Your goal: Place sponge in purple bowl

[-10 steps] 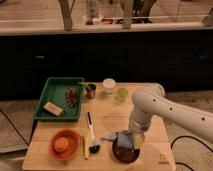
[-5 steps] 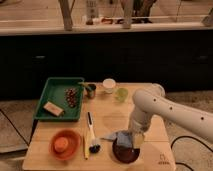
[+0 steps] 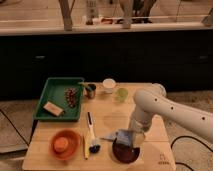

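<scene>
1. Gripper point(image 3: 128, 138) hangs just above the back rim of the purple bowl point(image 3: 125, 151), at the end of the white arm point(image 3: 160, 107) that comes in from the bowl's right. Whether its jaws are spread or pinching cannot be told.
2. Sponge point(image 3: 111, 135), light blue, sticks out from the gripper toward the bowl's left, at the bowl's back-left rim. It meets the gripper, but it is not held; whether it rests on something cannot be told.
3. Compared with half a second and a full second ago, gripper, arm and sponge sit in the same spot over the purple bowl. Nothing on the table point(image 3: 107, 117) has shifted.
4. Left of the purple bowl, just beside it, lies a dish brush point(image 3: 91, 136), its dark head toward the near edge.
5. Farther left of the purple bowl stands the orange bowl point(image 3: 65, 145), with something orange inside.
6. Behind and left of the purple bowl, well apart, is the green tray point(image 3: 59, 95), holding a tan block point(image 3: 53, 108) and a dark cluster point(image 3: 73, 96).
7. Behind the purple bowl, near the table's far edge, stand a dark cup point(image 3: 90, 90), a white cup point(image 3: 108, 85) and a green cup point(image 3: 121, 93).
</scene>
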`<control>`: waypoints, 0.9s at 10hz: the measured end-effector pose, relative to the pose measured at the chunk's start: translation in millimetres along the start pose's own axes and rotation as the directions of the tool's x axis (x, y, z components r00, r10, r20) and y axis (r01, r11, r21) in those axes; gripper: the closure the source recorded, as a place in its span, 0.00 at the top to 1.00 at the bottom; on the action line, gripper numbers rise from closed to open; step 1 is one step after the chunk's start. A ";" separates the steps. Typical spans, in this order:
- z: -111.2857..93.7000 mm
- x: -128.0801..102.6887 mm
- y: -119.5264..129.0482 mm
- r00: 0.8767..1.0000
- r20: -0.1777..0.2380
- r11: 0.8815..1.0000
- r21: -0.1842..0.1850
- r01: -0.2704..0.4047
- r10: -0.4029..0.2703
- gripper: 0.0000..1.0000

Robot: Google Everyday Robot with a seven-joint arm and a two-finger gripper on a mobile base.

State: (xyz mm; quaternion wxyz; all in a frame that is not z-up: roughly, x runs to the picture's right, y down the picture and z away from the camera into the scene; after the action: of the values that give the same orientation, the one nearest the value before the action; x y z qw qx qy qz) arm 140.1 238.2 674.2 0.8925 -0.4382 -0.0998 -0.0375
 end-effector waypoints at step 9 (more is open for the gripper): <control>-3.9 2.1 -0.9 1.000 0.012 1.000 -0.002 0.017 -0.017 0.80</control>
State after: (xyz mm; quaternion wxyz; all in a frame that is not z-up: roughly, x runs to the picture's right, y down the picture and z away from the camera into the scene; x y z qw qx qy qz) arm 142.5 234.6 673.1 0.8910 -0.4386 -0.1088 -0.0424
